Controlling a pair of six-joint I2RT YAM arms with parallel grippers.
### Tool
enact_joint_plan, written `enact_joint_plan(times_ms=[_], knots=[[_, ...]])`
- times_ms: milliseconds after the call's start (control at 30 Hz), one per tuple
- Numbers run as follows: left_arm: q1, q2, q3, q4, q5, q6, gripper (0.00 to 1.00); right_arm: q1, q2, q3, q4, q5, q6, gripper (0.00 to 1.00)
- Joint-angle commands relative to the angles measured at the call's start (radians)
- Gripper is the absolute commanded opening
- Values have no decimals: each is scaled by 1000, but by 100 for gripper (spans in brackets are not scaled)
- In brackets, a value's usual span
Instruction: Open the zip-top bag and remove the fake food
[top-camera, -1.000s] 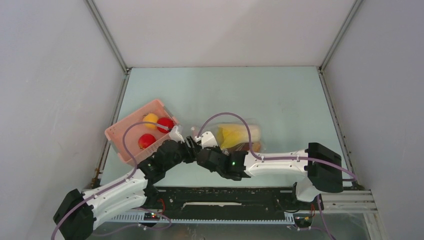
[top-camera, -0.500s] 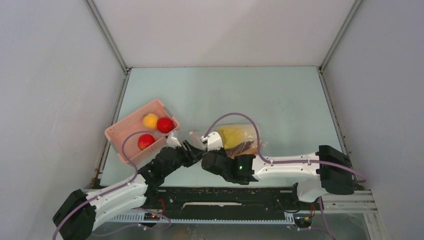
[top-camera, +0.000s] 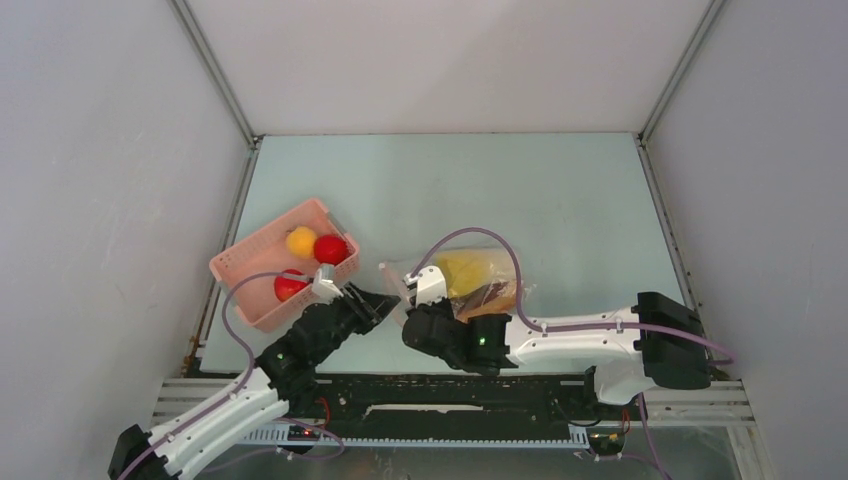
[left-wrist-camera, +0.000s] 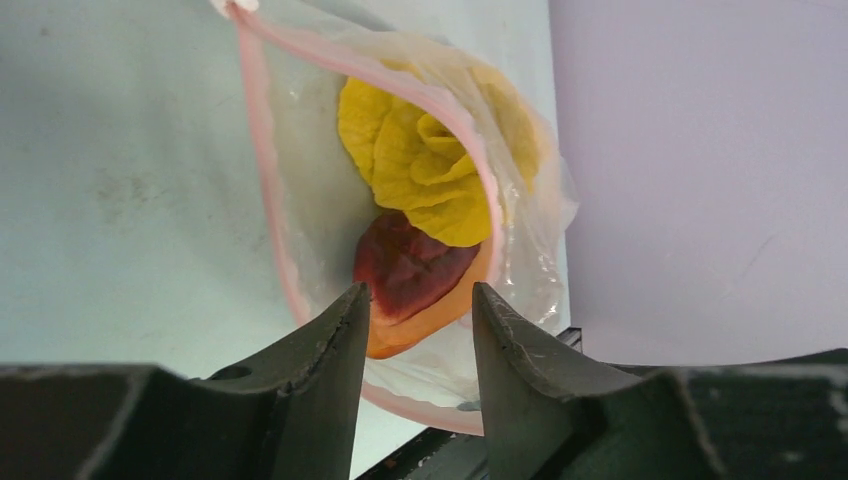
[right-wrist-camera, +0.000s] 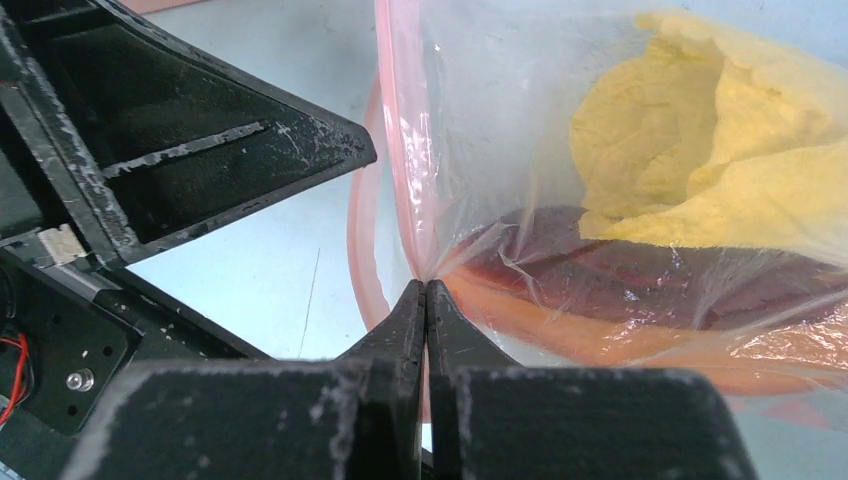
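No words, numbers, brand marks or signs could be read in any view. The bag (right-wrist-camera: 480, 120), the pink basket (top-camera: 265, 232) and the tabletop (top-camera: 500, 190) showed no print that could be made out.

Just a pink slatted basket (top-camera: 262, 234) sitting skewed near the left edge of the pale green surface (top-camera: 560, 190). Plain grey walls (top-camera: 450, 60) box the surface in at the back and on both sides.
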Motion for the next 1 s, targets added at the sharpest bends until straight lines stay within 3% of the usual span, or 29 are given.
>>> enact_joint_plan(times_ms=[0,400,967], knots=[[0,38,-17,-19,-25,-18,45,23,-29,3,56,76,19,0],[-3,319,75,180,82,44,45,45,-17,-3,113,54,-37,0],[-15,497,124,217,221,118,53,45,-33,-60,155,37,-20,0]])
